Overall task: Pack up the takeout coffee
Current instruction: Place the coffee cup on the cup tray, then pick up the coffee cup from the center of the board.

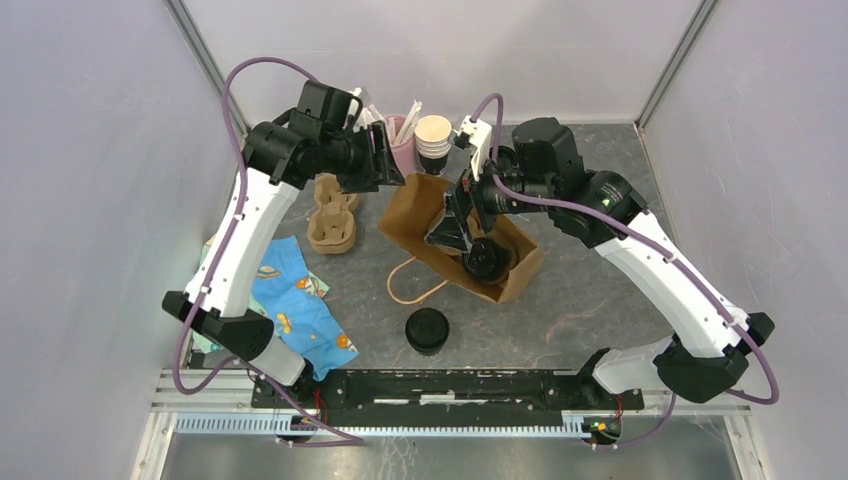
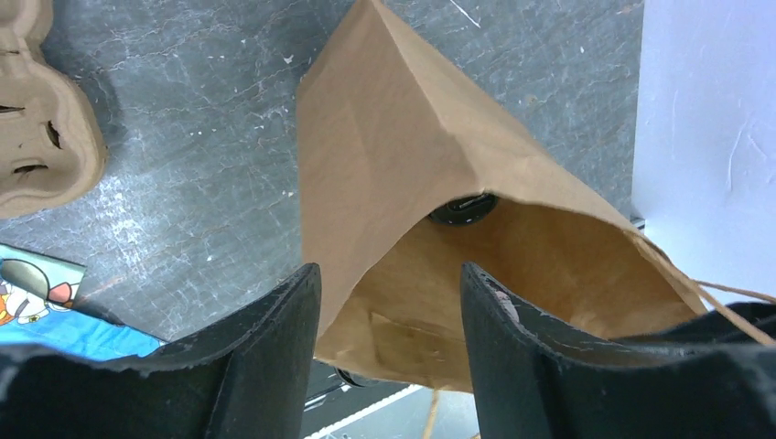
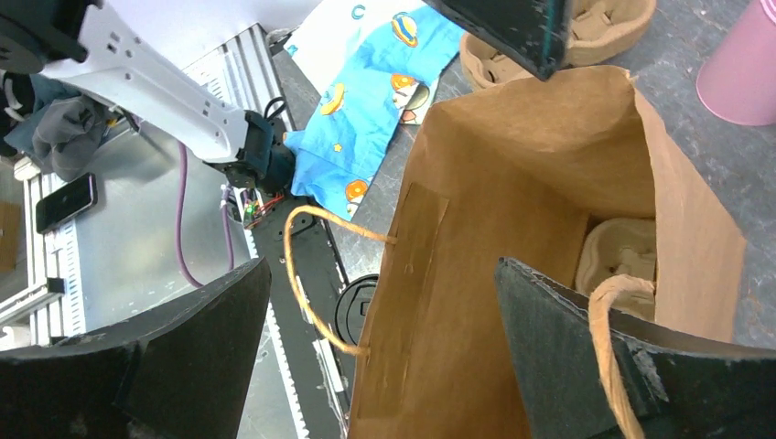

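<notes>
Creased matt brown paper bag [image 2: 393,137]

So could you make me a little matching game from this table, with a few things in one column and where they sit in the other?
Things:
1. brown bag
2. pink cup
3. blue cloth
4. cardboard cup carrier

Places:
A. front left, lying flat
B. in the middle, mouth open
C. at the back, beside the stacked paper cups
D. just left of the bag

Pairs: 1-B, 2-C, 3-A, 4-D
</notes>
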